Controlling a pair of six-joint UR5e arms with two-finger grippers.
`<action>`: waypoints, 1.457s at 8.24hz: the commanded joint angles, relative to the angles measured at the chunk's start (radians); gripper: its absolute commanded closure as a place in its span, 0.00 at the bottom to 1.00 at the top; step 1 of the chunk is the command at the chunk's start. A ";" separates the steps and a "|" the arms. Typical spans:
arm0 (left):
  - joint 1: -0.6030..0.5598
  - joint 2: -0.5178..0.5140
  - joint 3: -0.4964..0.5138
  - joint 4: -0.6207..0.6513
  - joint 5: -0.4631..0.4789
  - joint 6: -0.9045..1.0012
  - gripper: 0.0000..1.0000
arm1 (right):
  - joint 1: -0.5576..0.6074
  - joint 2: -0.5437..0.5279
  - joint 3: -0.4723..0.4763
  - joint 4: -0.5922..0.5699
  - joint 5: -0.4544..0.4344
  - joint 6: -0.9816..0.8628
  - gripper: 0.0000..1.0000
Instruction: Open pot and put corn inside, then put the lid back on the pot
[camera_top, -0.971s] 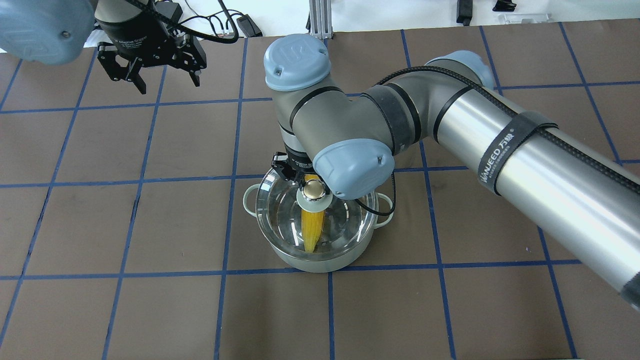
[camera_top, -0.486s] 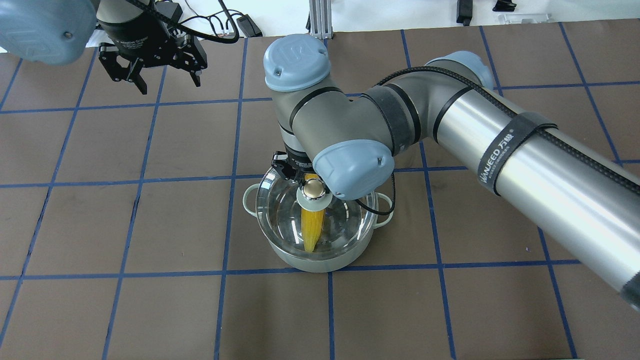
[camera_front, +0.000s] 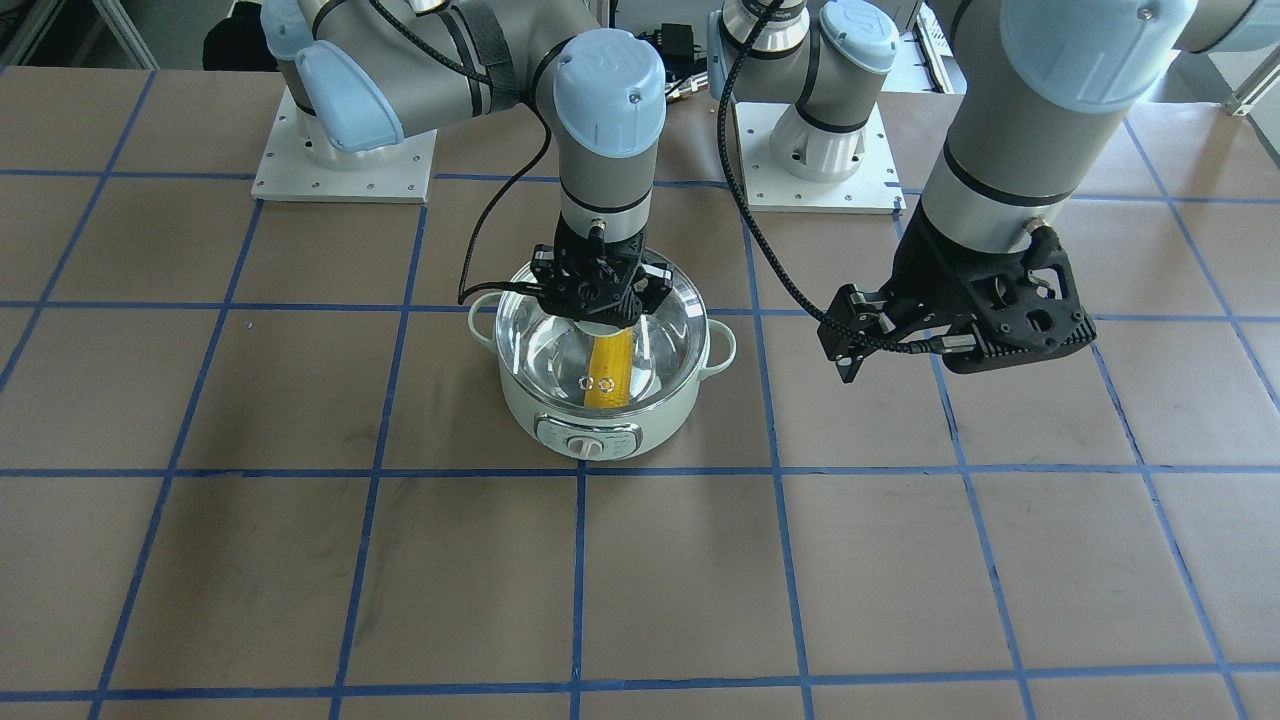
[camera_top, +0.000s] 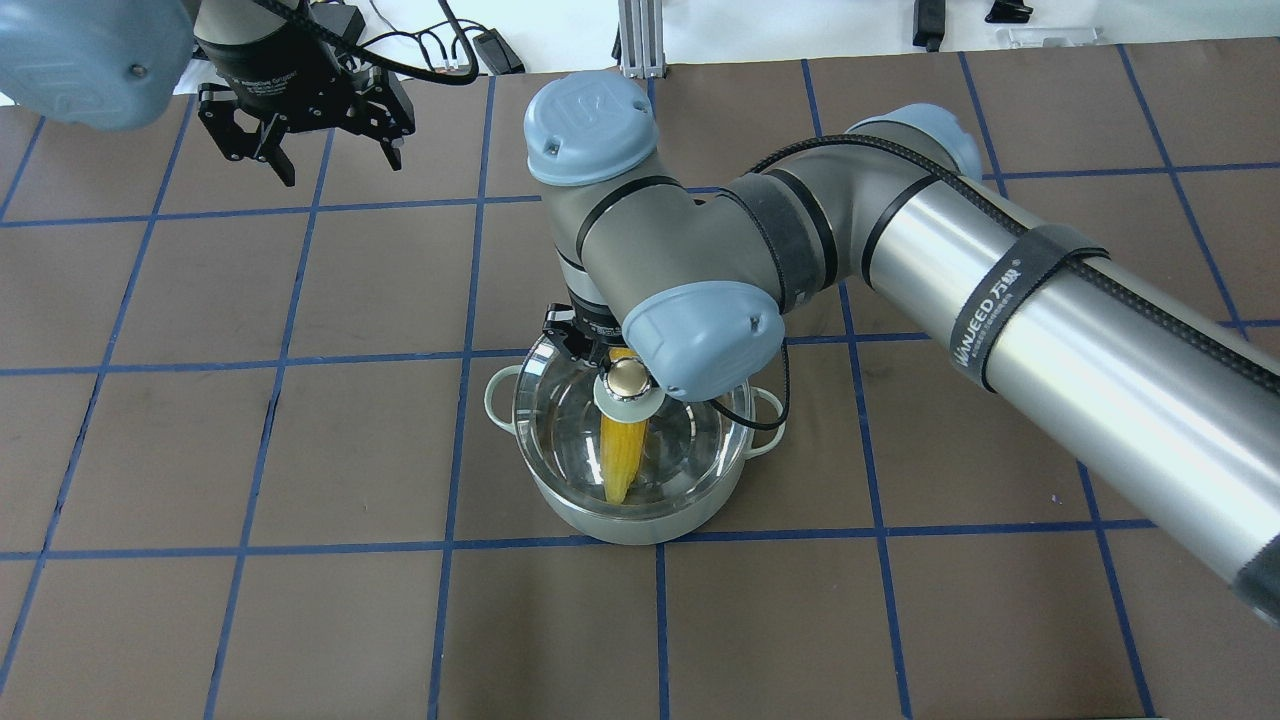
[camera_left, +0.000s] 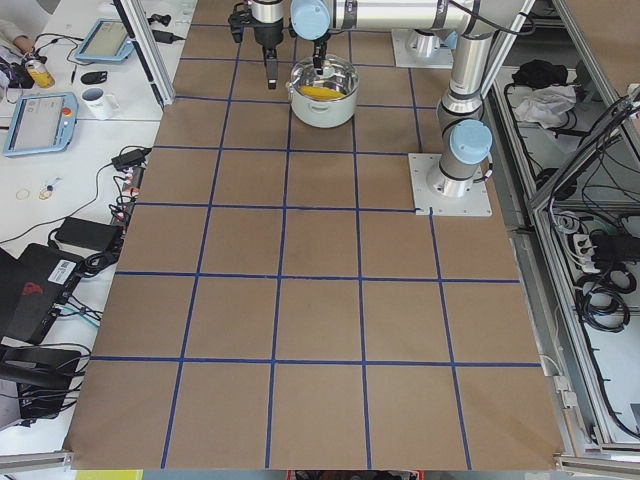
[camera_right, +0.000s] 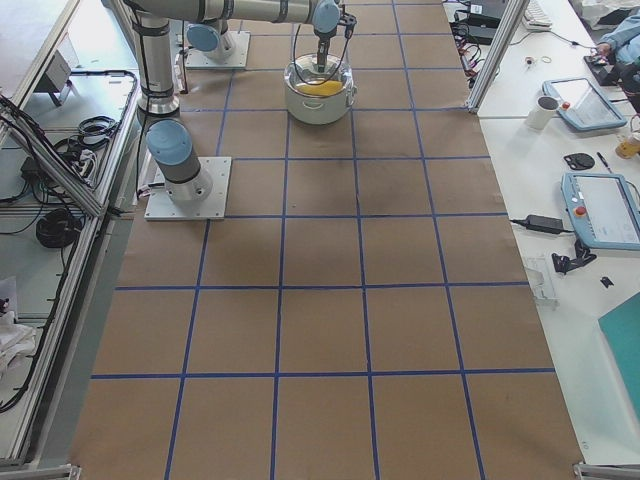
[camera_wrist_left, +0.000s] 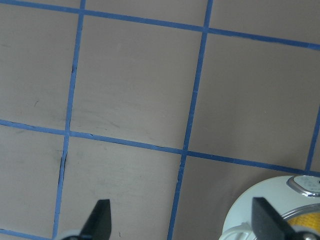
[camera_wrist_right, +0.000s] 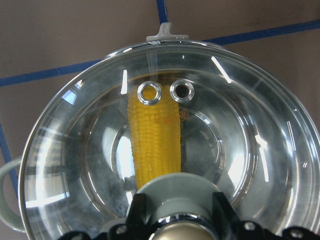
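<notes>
- Upper left of the overhead view: the left end effector (camera_top: 338, 168) hangs over bare bench (camera_top: 300, 600), its fingers spread wide and empty, well apart from the pot.
- Centre of that view: the pot (camera_top: 640, 520) stands upright on the bench, one loop handle out to each side. In the front-facing view its dial (camera_front: 590, 446) faces the lower edge of the frame.
- The lid (camera_top: 560, 420) looks seated level on the pot's rim, with its two vent holes (camera_wrist_right: 165, 91) toward the dial side.
- The corn (camera_top: 622, 455) lies flat inside, seen through the glass. In the overhead view its long axis runs top to bottom, and the tapered tip points at the lower edge.
- The right end effector (camera_wrist_right: 179, 210) comes straight down over the lid's middle, clenched on the knob (camera_top: 628, 378) with a finger against each side.
- To my eye the lid is stiff, fairly heavy for its size and breakable, so it wants setting down gently, not dropping.
- The knob is the only sensible hold, since the glass dome is smooth and offers nothing to pinch. The polished metal looks slippery, so a squeeze low on it, by the pale green base, should be safer.
- The corn looks firm and light, best pinched across its middle.
- Right side: the right arm's long silver tube slants off to the frame's edge.
</notes>
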 joint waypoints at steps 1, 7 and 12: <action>0.000 -0.001 0.000 0.003 -0.001 0.000 0.00 | 0.000 -0.001 0.001 -0.001 -0.004 -0.011 0.00; 0.003 0.001 0.003 0.000 -0.005 0.001 0.00 | -0.095 -0.212 -0.012 0.089 -0.050 -0.196 0.00; 0.003 0.005 0.003 0.000 -0.003 0.003 0.00 | -0.462 -0.350 -0.058 0.290 -0.042 -0.636 0.00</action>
